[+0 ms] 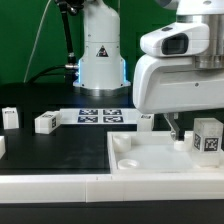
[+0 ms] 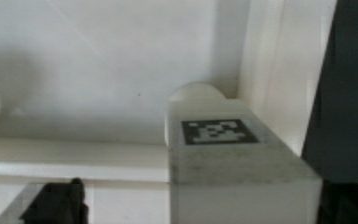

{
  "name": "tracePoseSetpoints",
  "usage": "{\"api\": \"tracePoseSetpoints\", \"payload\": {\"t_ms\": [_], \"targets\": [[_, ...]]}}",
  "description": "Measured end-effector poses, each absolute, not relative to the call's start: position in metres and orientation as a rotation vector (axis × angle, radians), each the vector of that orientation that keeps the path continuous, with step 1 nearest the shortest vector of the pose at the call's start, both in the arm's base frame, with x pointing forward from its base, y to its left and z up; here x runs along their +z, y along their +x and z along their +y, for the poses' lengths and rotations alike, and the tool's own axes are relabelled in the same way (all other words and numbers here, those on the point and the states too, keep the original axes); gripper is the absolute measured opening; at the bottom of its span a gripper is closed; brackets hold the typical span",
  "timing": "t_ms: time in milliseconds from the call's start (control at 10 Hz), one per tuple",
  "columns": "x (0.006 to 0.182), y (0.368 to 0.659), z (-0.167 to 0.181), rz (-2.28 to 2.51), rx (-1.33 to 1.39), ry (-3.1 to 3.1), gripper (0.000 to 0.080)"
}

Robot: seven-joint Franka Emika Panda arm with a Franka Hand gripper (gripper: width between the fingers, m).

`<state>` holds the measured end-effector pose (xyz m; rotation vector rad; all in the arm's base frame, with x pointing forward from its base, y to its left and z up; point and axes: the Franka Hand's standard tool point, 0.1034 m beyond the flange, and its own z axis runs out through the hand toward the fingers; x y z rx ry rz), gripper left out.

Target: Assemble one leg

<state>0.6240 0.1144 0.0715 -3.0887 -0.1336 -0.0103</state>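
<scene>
- Tray: large flat white square piece, nearest the exterior camera, lying on the black table. A round corner socket showed at its corner toward the exterior view's left. In the wrist view its pale surface filled most of the picture.
- Leg: small white cuboid block, standing upright on the tray at the exterior view's right, a square black-and-white marker tag on the face turned to the camera. In the wrist view the same block stood close below the camera, tag visible, beside a raised white wall of the tray.
- Gripper: hung from the bulky white wrist housing just above the tray, one finger on each side of the leg. Only dark finger stubs showed at the wrist picture's edge. The jaws stood wide open, not closed on the leg.
- Three further small white blocks: on the table toward the exterior view's left, well apart from the tray.
- Marker board: thin, flat, white, several tags, lying on the table behind the tray.
- Arm base: white, with a warning triangle, farthest back.
</scene>
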Motion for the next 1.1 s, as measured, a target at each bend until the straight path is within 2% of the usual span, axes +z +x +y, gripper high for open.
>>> {"api": "tracePoseSetpoints", "payload": {"t_ms": [100,200,300,400,700,1100], "targets": [[0.0715,0.6240,0.1142,-0.133,-0.010,-3.089,0.0555],[0.0715,0.6240,0.1144,-0.106,-0.010,-3.089,0.0372],[0.0715,0.6240,0.1145,-0.077,-0.009,-3.090,0.0372],[0.0715,0.6240,0.1143,-0.078,-0.009,-3.090,0.0290],[0.0707,0.6251,0.1152,0.290,-0.012,-3.057,0.0290],[0.0697,0.6248,0.1151,1.049,-0.009,-2.871,0.0290]]}}
